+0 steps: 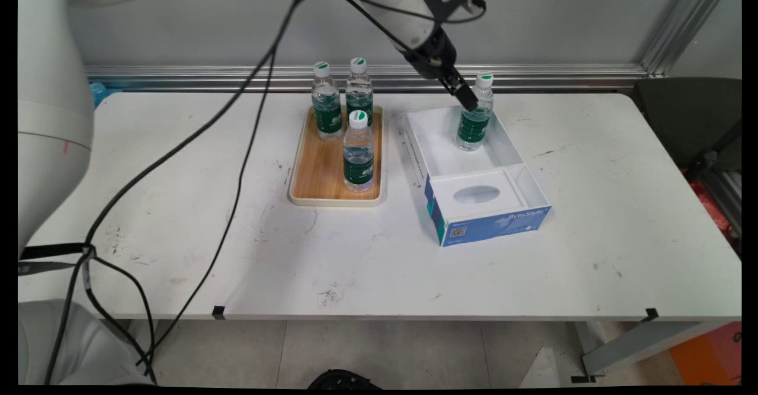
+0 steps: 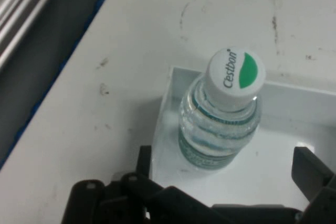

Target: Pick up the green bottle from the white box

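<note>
A clear water bottle [image 1: 474, 124] with a green label and a white and green cap [image 2: 234, 76] stands upright in the far corner of an open white and blue box [image 1: 491, 212]. My gripper [image 1: 469, 99] hangs just left of the bottle's neck, tilted down towards it. In the hand view the gripper [image 2: 227, 167] is open: one finger [image 2: 144, 162] is left of the bottle [image 2: 218, 135] and the other [image 2: 311, 167] is right of it, and neither touches it.
A wooden tray [image 1: 317, 173] left of the box holds three more bottles: two at the back [image 1: 327, 111] [image 1: 359, 91] and one in front [image 1: 358, 153]. The box's near compartment has a white insert with an oval hole [image 1: 477, 194]. Black cables [image 1: 237, 164] hang over the table's left half.
</note>
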### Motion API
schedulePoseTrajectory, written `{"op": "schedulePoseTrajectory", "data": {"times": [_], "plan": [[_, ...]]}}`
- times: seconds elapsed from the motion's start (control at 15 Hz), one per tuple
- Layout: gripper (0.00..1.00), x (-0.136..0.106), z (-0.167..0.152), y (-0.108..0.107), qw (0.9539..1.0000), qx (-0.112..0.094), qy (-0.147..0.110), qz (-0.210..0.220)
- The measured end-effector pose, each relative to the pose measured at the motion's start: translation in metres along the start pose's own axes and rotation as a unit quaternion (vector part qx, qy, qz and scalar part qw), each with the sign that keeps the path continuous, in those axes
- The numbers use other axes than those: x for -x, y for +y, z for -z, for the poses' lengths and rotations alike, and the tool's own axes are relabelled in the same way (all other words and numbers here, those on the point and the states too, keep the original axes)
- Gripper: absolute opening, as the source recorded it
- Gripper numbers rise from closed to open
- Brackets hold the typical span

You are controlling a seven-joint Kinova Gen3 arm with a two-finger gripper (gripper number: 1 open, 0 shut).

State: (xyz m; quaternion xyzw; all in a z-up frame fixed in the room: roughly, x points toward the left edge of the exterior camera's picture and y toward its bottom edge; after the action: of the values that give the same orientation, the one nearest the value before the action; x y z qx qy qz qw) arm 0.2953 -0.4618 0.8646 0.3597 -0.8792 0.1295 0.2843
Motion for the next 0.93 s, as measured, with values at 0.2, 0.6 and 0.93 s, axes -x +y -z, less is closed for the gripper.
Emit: {"op": "schedulePoseTrajectory", "data": {"times": [0.2,0.6,0.93], "plan": [[1.00,-0.001,-0.024,0.003,1.0000,0.002,-0.006,-0.004],[1.00,-0.006,-0.058,0.009,1.0000,0.002,-0.005,-0.006],[0.00,-0.011,-0.075,0.012,1.0000,-0.004,0.002,-0.005]]}}
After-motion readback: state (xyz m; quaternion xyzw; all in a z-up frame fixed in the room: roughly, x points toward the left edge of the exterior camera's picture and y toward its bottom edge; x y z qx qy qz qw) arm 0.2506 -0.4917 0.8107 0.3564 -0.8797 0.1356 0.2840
